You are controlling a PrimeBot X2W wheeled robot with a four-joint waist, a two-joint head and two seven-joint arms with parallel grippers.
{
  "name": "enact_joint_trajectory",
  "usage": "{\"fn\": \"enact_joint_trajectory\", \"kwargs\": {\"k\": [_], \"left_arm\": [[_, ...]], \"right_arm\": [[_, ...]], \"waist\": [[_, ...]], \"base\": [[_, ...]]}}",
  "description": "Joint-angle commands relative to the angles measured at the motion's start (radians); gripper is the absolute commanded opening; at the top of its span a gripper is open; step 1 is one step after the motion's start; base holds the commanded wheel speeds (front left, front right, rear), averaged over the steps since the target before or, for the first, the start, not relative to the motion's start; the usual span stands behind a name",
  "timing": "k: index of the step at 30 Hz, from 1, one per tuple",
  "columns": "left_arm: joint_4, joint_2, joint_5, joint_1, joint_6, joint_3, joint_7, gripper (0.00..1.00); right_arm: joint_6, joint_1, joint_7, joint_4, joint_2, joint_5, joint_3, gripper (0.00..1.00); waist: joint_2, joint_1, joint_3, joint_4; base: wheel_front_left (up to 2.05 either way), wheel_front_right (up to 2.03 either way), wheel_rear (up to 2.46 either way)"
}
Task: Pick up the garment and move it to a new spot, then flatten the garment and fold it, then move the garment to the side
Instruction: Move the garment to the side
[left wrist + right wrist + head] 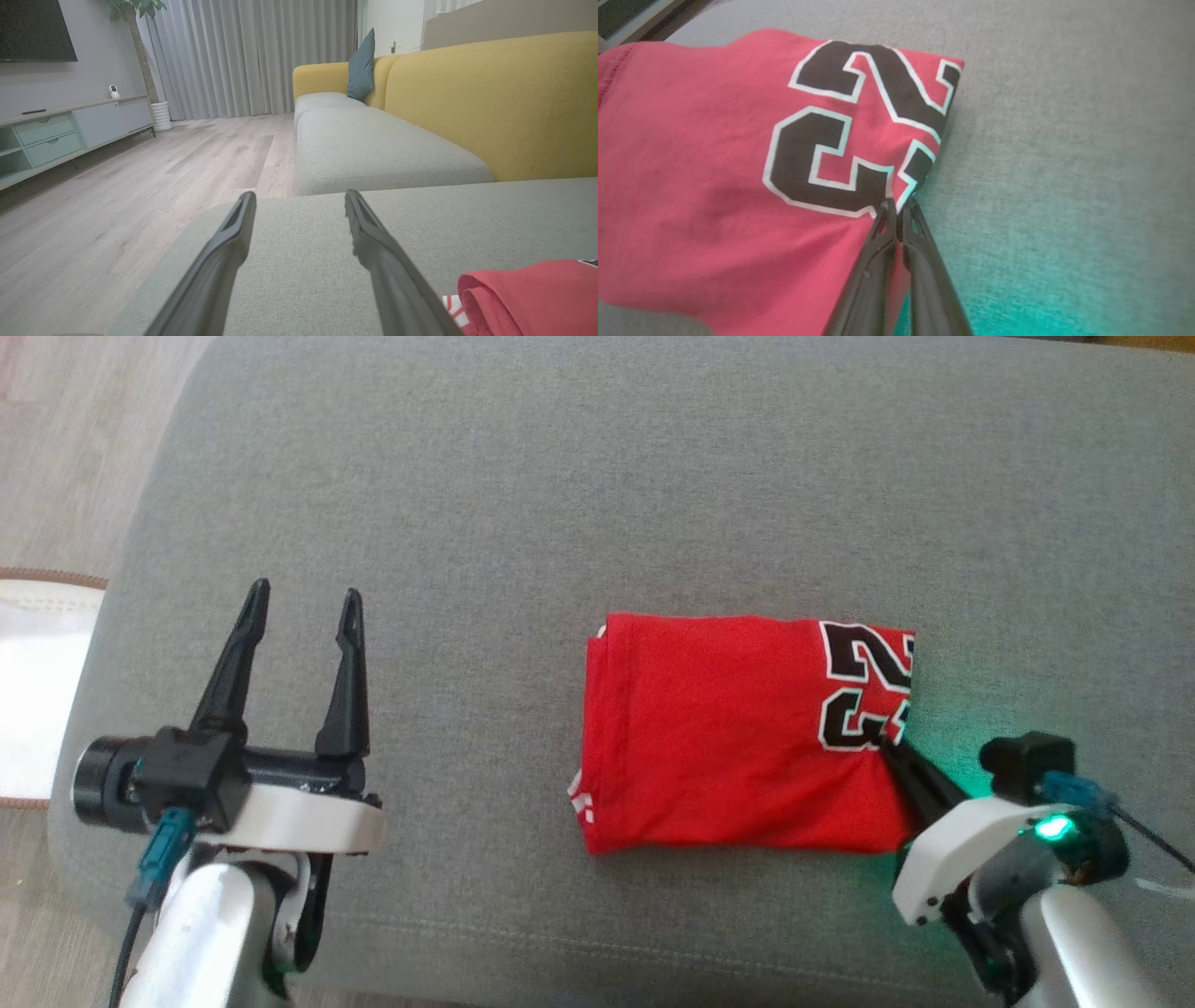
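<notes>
Because the folded garment (728, 747) must go aside, we pinch its edge in our right gripper (899, 210), left gripper (305, 590) wide.

Home living room. In the left wrist view, a yellow fabric sofa back (490, 102) sits upper right over a grey seat cushion (373, 149), with a teal throw pillow (362, 67) at top centre. Grey pleated curtains (252, 56) hang top middle. A dark wall-mounted screen (32, 28) is upper left, above a low pale drawer cabinet (60, 130) — light wood plank floor (140, 186) between.

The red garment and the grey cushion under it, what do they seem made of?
Red garment: soft thin cloth, matte, probably a knit; it folds in rounded layers. Grey cushion: woven upholstery fabric, matte; flecked weave and a stitched seam show.
</notes>
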Motion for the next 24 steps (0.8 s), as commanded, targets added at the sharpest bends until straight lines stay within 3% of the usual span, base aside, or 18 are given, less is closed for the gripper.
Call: {"fn": "enact_joint_trajectory", "kwargs": {"k": [1,7,13,24], "left_arm": [[-0.036,0.011,0.013,-0.030,-0.002,0.045,-0.012,1.00],[-0.047,0.004,0.023,-0.013,-0.020,0.062,-0.012,1.00],[-0.062,-0.004,0.034,-0.019,-0.043,0.062,-0.012,1.00],[-0.066,0.020,0.062,-0.099,-0.087,0.061,-0.012,1.00]], "right_arm": [[0.004,-0.004,-0.015,-0.044,-0.023,-0.012,0.008,0.00],[0.004,0.022,-0.009,-0.138,-0.050,-0.042,-0.024,0.00],[0.004,0.003,0.013,-0.192,-0.077,-0.042,-0.032,0.00],[0.004,-0.251,-0.015,-0.096,-0.166,-0.003,-0.069,0.00]], "waist": [[0.0000,0.0000,-0.002,-0.004],[0.0000,0.0000,0.000,-0.069],[0.0000,0.0000,0.030,-0.200],[0.0000,0.0000,0.138,-0.415]], "base": [[0.00,0.00,0.00],[0.00,0.00,0.00],[0.00,0.00,0.00],[0.00,0.00,0.00]]}}
